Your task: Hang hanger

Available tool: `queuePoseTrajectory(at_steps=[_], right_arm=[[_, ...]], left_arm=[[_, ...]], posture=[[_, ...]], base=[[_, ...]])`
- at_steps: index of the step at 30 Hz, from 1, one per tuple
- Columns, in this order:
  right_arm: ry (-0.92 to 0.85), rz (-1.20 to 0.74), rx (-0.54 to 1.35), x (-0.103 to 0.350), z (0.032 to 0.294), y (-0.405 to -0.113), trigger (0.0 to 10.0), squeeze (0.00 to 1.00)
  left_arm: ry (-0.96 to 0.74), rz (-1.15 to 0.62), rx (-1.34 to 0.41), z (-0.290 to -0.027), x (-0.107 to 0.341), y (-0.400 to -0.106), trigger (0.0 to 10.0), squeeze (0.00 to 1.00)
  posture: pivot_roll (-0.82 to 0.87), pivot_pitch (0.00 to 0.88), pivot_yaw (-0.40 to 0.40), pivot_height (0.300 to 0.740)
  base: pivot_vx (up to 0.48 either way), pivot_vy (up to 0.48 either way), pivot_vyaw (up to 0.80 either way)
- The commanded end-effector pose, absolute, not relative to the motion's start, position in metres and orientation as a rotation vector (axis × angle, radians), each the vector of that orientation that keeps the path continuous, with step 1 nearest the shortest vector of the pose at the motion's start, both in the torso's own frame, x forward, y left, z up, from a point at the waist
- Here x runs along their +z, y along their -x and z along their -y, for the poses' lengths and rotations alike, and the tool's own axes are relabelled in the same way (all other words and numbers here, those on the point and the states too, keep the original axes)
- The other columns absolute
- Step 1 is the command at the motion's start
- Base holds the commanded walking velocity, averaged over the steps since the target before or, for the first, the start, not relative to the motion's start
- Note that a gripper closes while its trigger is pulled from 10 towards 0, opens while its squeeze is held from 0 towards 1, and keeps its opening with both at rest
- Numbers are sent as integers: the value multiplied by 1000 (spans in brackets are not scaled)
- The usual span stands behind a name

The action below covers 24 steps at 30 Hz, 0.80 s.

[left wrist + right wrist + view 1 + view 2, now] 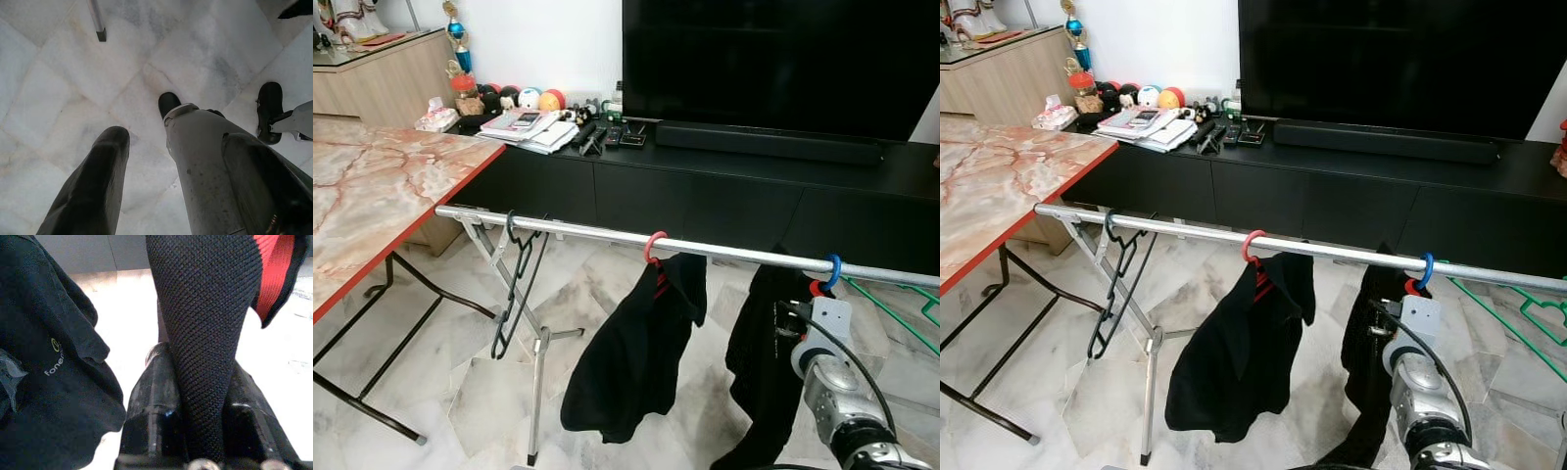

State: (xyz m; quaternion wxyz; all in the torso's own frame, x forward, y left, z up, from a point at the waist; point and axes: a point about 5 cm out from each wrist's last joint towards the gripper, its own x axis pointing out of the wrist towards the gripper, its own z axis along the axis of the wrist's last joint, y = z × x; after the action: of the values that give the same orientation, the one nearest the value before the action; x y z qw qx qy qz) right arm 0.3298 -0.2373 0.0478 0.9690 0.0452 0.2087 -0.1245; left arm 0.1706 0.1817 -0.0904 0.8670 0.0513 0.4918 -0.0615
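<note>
The blue hanger [831, 270] already has its hook over the silver rail [724, 247], toward the right end, and a black garment [767, 362] with red trim hangs from it beside the right arm [837, 392]. In the right wrist view the right gripper [203, 431] has its two black fingers [154, 406] closed around a fold of that garment's mesh cloth [205, 323], so the pincer is nearly shut with fabric pinched between; a second dark shirt [54, 362] with small white lettering hangs just beside it.

To finish the step well, I judge the hook should be checked for full seating on the rail before the fingers let go of the cloth; opening slowly and drawing the arm straight back and down should keep the fabric from snagging and dragging the hanger along or off the rail; any sideways tug risks sliding it into the red hanger [654, 247], which carries another black garment [631, 362] near the middle.

An empty black hanger [514, 284] hangs near the left end, above the rack's folding legs [540, 382]; a green hanger [901, 308] lies to the right, below the rail.

The left gripper [146, 181] hangs idle over the marble floor [58, 88], its fingers parted and holding nothing; beyond the rack stand a marble-topped table [372, 196] and a dark TV cabinet [705, 196].
</note>
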Motion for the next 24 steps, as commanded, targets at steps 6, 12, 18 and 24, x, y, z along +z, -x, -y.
queuePoseTrajectory(at_steps=[6,12,18,24], right_arm=[[-118,-332,-296,51,236,-329,0,0],[-124,-195,-299,68,237,-335,0,0],[-86,-134,-280,74,234,-336,0,0],[-63,-147,-282,63,235,-325,0,0]], left_arm=[[-119,-1055,-129,-185,-92,-166,10000,0],[-119,-1054,-128,-185,-92,-166,10000,0],[-119,-1054,-133,-184,-93,-165,10000,0],[-121,-1056,-140,-184,-93,-165,10000,0]], posture=[[84,41,9,740],[83,41,8,740],[79,35,6,740],[68,29,3,740]], base=[[0,0,0],[0,0,0],[0,0,0],[0,0,0]])
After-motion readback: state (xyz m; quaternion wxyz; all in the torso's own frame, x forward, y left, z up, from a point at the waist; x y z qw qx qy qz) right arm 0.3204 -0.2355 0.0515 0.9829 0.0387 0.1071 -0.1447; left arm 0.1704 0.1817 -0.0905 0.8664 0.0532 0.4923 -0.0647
